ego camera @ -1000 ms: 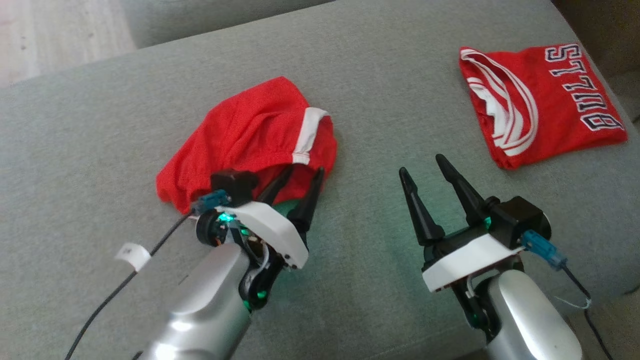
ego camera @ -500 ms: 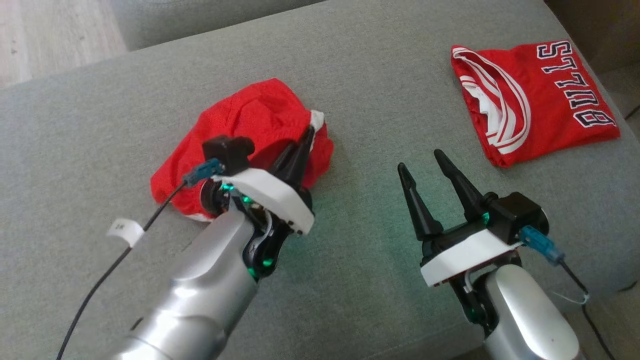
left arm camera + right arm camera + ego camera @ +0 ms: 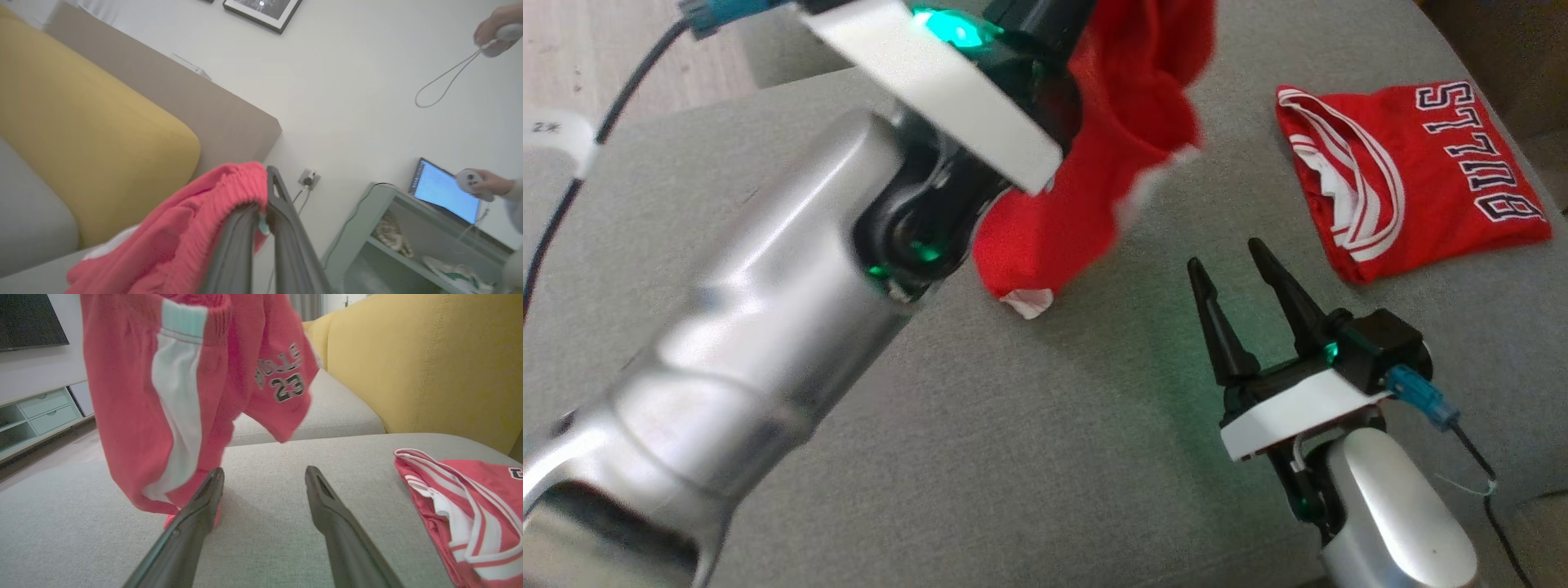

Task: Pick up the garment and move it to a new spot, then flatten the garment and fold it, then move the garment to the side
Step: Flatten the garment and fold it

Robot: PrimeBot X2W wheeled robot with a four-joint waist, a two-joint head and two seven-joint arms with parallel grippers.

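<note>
My left jaws are pinched tight together on the red shorts [image 3: 1127,122]. Both fingers [image 3: 286,228] meet on the gathered elastic waistband, and my left forearm [image 3: 768,327] is high and close to the head camera. The shorts hang from that grip above the grey sofa seat [image 3: 1045,457], bunched and drooping. A broad white stripe runs down one leg and "23" is printed on the other. The lowest hem reaches down to the seat just beyond my right side, but I cannot tell whether it rests on the fabric or hangs clear of it.

My right jaws stand wide open with nothing between them. Their fingers [image 3: 1217,327] hover low over the seat, pointing away from me, between the hanging shorts and a folded red jersey [image 3: 1413,171]. The jersey lies flat at the far right of the seat with "BULLS" across it.

A yellow back cushion [image 3: 429,367] rises behind the seat. My left wrist view shows a person's hand [image 3: 486,183] holding a pale controller near an open laptop [image 3: 445,192]
</note>
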